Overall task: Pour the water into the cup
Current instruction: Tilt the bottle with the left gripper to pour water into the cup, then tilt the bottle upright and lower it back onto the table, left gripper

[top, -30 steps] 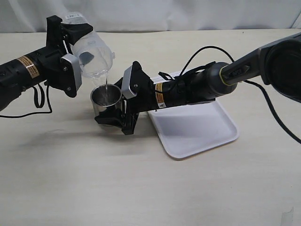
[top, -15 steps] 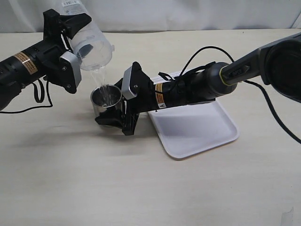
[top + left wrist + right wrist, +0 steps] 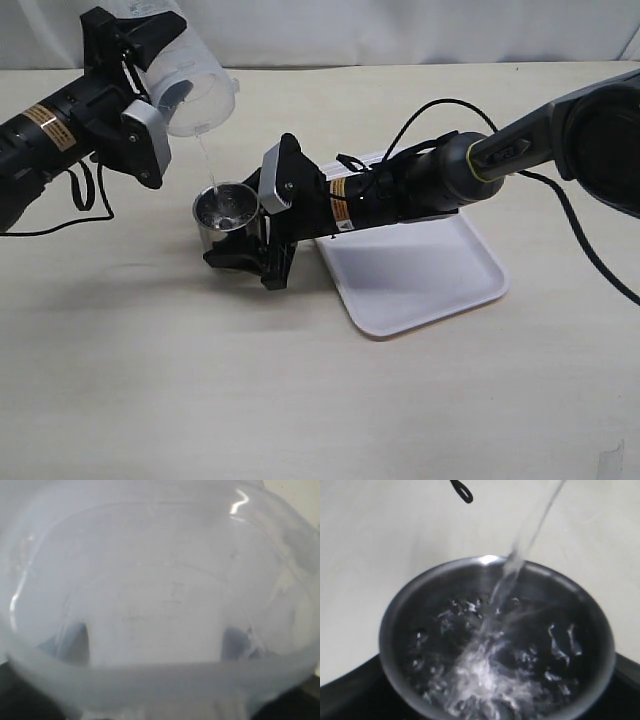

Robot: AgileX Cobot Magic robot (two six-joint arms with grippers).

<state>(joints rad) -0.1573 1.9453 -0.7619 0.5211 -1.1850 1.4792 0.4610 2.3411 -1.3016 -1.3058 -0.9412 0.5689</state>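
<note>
One thin stream of water (image 3: 520,545) falls into the cup (image 3: 226,214), a short brushed-steel cylinder on the table (image 3: 300,400), pinched by the right end effector (image 3: 238,248). Judging by the height of the drop, slight drift of the smooth clear plastic container (image 3: 188,80), clamped in the left end effector (image 3: 140,45), could send it past the rim.

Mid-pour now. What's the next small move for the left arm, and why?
Probably hold the left gripper at this tilt, no translation. The thin stream of water from the tilted clear container lands inside the steel cup, which the right gripper clamps. The level looks below the rim, though splashing blurs it.
</note>
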